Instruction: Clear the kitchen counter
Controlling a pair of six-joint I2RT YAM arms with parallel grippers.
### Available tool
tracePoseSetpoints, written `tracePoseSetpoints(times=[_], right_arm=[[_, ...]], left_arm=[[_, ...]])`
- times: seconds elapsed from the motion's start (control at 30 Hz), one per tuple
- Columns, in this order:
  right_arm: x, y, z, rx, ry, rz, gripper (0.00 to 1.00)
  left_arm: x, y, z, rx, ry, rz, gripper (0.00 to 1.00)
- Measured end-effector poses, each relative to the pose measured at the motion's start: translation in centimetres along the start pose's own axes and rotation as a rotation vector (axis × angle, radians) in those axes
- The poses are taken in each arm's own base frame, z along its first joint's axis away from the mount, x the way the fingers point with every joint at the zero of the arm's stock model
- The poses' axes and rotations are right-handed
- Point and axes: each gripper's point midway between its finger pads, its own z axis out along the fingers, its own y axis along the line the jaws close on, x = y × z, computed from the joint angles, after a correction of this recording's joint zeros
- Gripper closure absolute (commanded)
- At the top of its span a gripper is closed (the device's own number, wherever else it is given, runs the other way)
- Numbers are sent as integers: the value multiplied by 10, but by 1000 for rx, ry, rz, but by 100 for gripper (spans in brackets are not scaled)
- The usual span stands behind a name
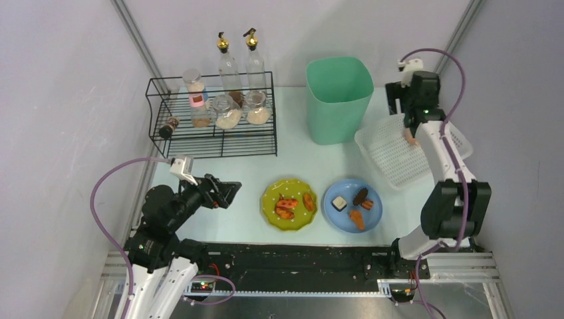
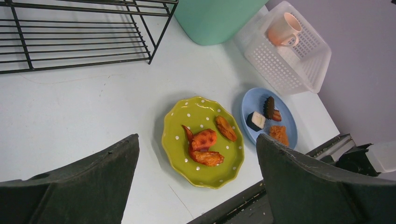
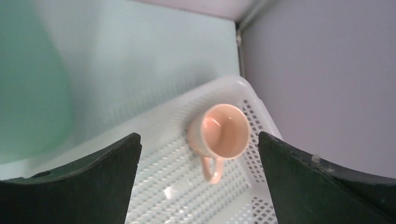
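Observation:
The pale mint kitchen counter (image 1: 219,173) holds a yellow-green dotted plate (image 1: 271,199) with fried pieces and a blue plate (image 1: 374,212) with small snacks, side by side near the front. Both show in the left wrist view, the green plate (image 2: 187,112) and the blue plate (image 2: 286,122). My left gripper (image 1: 229,193) is open and empty, above the counter left of the green plate (image 2: 197,135). My right gripper (image 1: 397,106) is open and empty above a pink mug (image 3: 224,130) that lies in the white basket (image 3: 187,196).
A black wire rack (image 1: 213,143) with jars and bottles stands at the back left. A mint-green bin (image 1: 338,100) stands at the back middle. The white basket (image 1: 392,156) sits at the right edge, by the grey wall.

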Motion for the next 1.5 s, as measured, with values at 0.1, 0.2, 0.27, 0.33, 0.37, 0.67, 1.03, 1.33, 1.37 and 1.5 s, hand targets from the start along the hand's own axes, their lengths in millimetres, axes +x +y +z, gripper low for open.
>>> tracePoseSetpoints(times=[0.1,0.2,0.27,0.33,0.37,0.67,1.03,1.33,1.37,1.5], right_arm=[[-28,38,-35,-14,-88,-13,0],[-44,83,-70,-99,-149,40,1],[-51,101,-96,-168,-183,92,1],[-60,113,-124,-230,-233,140,1],[-64,120,-141,-259,-264,170,1],[-68,183,-272,-794,-472,334,1],[12,260,-295,-1114,-263,394,3],[53,302,-315,-1086,-134,287,14],[62,306,-313,-1060,-106,273,16],[87,300,-297,-901,4,311,18]], left_arm=[[0,0,0,0,0,0,2],[0,0,0,0,0,0,2],[0,0,0,-1,-1,0,2],[0,0,0,0,-2,1,2],[-1,0,-1,1,-4,1,2],[-1,0,-1,1,-5,1,2],[-1,0,-1,-1,-6,1,2],[-1,0,-1,-2,-6,1,2],[-1,0,-1,-1,-6,1,2],[-1,0,-1,-2,-6,1,2]])
